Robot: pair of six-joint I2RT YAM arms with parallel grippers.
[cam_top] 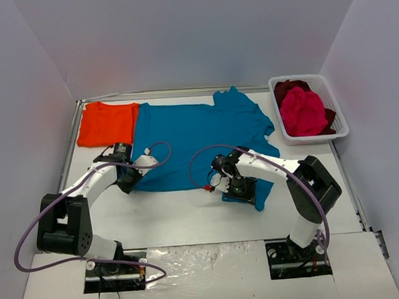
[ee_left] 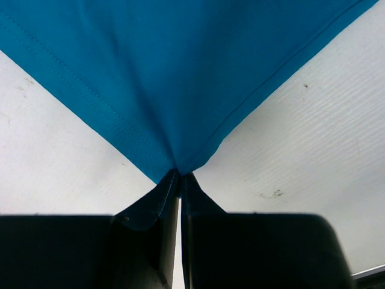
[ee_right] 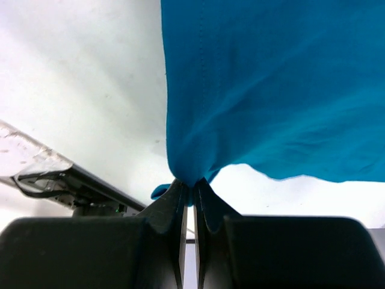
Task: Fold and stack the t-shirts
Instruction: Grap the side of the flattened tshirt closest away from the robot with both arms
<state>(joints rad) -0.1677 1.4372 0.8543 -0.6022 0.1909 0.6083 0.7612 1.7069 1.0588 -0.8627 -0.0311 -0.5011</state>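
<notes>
Site is presenting as a robotics lab booth: plain white walls [cam_top: 180,36] are enclosing a white table [cam_top: 183,219], with the left arm [cam_top: 87,186] and right arm [cam_top: 274,164] (bolted side by side) occupying its near edge.

The black left gripper [ee_left: 180,183] pinches what looks like a hem corner of the soft teal-blue cloth t-shirt [ee_left: 180,72] over the flat white table [ee_left: 313,138].
</notes>
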